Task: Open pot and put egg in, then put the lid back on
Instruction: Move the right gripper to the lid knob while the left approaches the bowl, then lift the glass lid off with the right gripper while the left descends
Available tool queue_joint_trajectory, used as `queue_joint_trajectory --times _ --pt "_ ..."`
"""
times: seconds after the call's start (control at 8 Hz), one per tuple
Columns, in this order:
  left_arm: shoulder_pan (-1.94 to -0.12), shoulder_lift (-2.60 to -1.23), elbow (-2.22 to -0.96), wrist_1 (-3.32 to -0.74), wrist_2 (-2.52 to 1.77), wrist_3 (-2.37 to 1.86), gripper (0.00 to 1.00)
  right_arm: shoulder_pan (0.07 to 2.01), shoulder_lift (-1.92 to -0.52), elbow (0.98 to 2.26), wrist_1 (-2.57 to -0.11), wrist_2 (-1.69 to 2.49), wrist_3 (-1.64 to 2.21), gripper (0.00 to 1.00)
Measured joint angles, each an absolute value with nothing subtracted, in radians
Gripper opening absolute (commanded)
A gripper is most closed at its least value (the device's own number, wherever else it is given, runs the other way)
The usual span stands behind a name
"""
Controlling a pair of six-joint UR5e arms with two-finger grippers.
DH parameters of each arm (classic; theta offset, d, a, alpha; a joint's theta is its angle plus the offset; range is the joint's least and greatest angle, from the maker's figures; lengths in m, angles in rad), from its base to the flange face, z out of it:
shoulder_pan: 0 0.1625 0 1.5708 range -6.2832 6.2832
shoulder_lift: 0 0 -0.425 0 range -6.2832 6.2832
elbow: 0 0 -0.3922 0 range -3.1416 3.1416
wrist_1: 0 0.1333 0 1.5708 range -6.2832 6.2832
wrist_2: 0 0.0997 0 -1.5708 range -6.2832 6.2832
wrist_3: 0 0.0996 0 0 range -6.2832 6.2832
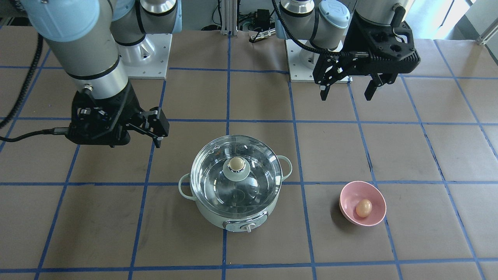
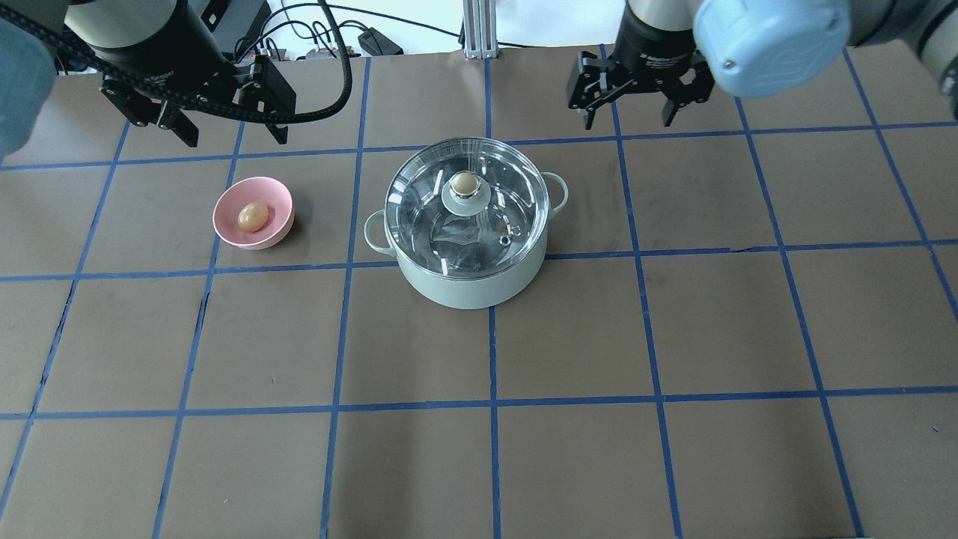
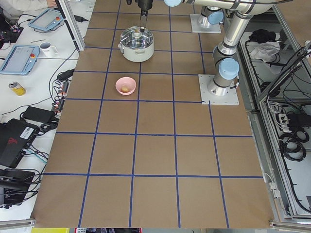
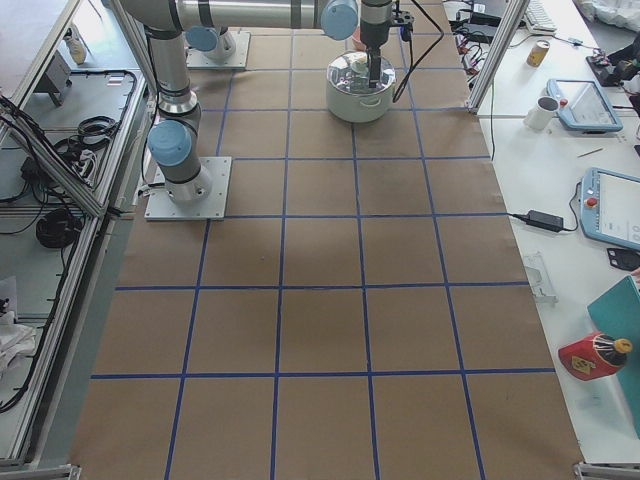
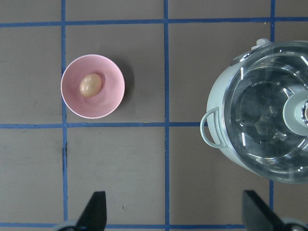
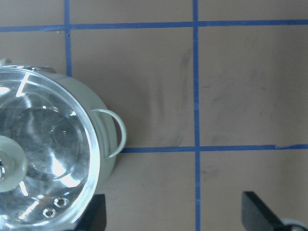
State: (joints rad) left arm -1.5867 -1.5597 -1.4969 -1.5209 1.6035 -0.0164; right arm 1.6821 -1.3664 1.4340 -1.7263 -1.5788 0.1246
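Observation:
The mint-green pot [image 2: 471, 288] stands mid-table with the glass lid [image 2: 494, 168] seated on it, tan knob [image 2: 465, 182] at its centre. The pot also shows in the front view [image 1: 218, 219] with its dial facing the camera. The tan egg [image 2: 253, 216] lies in a pink bowl [image 2: 278, 196] to the pot's left; the left wrist view shows the egg [image 5: 90, 84] too. My left gripper [image 2: 232, 135] hovers open and empty behind the bowl. My right gripper [image 2: 629, 118] hovers open and empty behind and to the right of the pot.
The table is brown paper with a blue tape grid [image 2: 490, 404]. Both arm bases [image 1: 148, 54] stand at the robot's edge. Nothing else lies on the grid in the overhead view.

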Motion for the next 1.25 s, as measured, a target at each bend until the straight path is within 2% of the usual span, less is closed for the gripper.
queue_joint_trajectory --times 0.38,1.0,1.12,1.25 --pt "-1.570 -1.703 -1.497 -1.375 1.608 -0.003 1.00 1.826 -1.247 1.368 -1.804 -1.578 0.289 1.00" --pt "-1.425 -1.856 -1.506 -1.174 1.608 0.103 1.00 1.943 -1.117 1.355 -1.891 -1.558 0.421 1.00" --pt "-1.422 -1.886 -1.515 -1.108 1.589 0.123 1.00 1.952 -1.107 1.355 -1.893 -1.548 0.431 0.93" --pt "-1.420 -1.902 -1.526 -1.070 1.558 0.187 1.00 1.956 -1.102 1.355 -1.897 -1.543 0.432 0.65"
